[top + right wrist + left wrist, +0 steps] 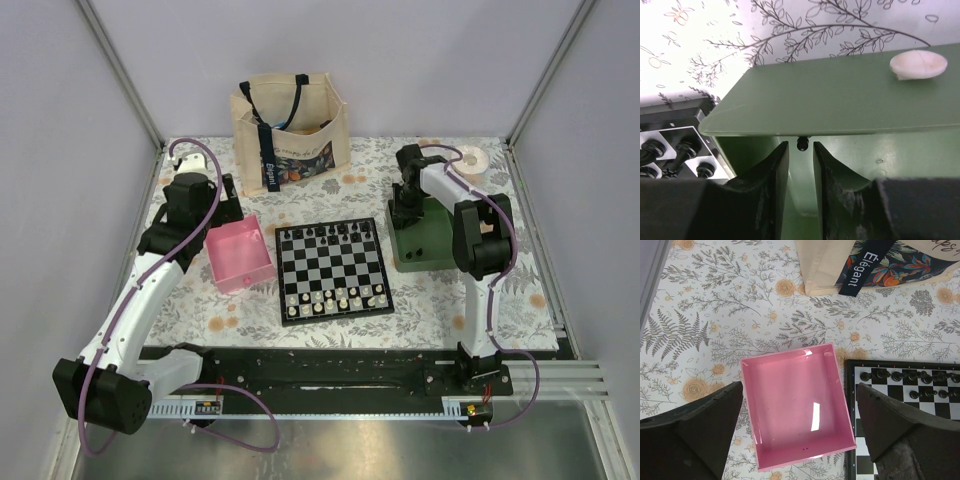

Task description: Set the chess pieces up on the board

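One board (331,269) lies flat at the middle of the flower-patterned table (197,312), between two trays: one pink tray (786,412) just off its left side and one green tray (840,102) just off its right. Black chess pieces (882,374) stand along the board's far rows and white pieces (330,298) along its near rows (too small and crowded for a sure count). In the left wrist view seven or so black ones line the edge row, with a few more behind them.

The left gripper (799,390) hangs above the pink tray with its two fingers spread wide, nothing between them, and the tray's floor is bare.

The right gripper (800,148) reaches into the green tray. Its two fingers stand a narrow gap apart, and one black piece (802,144) sits on the tray floor just at their tips, touching neither. At the left of that view four black pieces show on the board's corner. One pale rounded lump (918,65) rests on the tray's broad green face.

One cloth tote bag (291,132) stands behind the board, and one white roll (470,158) lies by the far right corner.
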Controlling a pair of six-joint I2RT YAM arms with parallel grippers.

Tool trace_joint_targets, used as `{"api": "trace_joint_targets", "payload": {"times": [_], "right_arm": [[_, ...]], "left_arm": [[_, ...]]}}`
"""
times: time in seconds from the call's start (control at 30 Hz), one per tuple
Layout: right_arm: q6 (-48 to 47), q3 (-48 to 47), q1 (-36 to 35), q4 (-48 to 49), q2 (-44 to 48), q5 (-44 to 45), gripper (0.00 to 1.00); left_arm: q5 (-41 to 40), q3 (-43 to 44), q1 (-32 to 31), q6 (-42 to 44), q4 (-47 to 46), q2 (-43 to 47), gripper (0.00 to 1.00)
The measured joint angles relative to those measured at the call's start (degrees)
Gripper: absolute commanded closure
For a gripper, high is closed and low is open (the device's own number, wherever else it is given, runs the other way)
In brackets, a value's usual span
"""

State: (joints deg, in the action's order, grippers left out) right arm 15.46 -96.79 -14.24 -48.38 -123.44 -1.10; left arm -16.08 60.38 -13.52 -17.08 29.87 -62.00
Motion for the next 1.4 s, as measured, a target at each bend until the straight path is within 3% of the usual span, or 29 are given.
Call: {"api": "trace_joint_targets", "payload": {"times": [0.67, 0.93, 1.03, 1.13, 1.2, 1.4], "right_arm": [[-0.1, -4.6, 0.0, -1.6, -1.5, 0.0, 0.69], [-0.5, -5.3, 0.0, -3.4, -2.2, 0.0, 0.76], [-0.7, -5.4, 0.0, -4.0, -2.3, 0.1, 0.9], [-1.0, -5.9, 0.0, -4.5, -2.3, 0.1, 0.92], [-1.1, -6.2, 0.0, -4.4, -2.3, 0.1, 0.99], [-1.5, -6.1, 0.0, -4.3, -2.3, 0.0, 1.0]], "left_arm": [[0.0, 0.0, 0.0, 0.0, 0.0, 0.1, 0.01], [0.0, 0.0, 0.0, 0.0, 0.0, 0.4, 0.01], [-0.1, 0.0, 0.0, 0.1, 0.1, 0.5, 0.01], [-0.1, 0.0, 0.0, 0.1, 0.0, 0.7, 0.01], [-0.1, 0.0, 0.0, 0.1, 0.0, 0.8, 0.01], [0.0, 0.0, 0.0, 0.1, 0.0, 0.8, 0.01]]}}
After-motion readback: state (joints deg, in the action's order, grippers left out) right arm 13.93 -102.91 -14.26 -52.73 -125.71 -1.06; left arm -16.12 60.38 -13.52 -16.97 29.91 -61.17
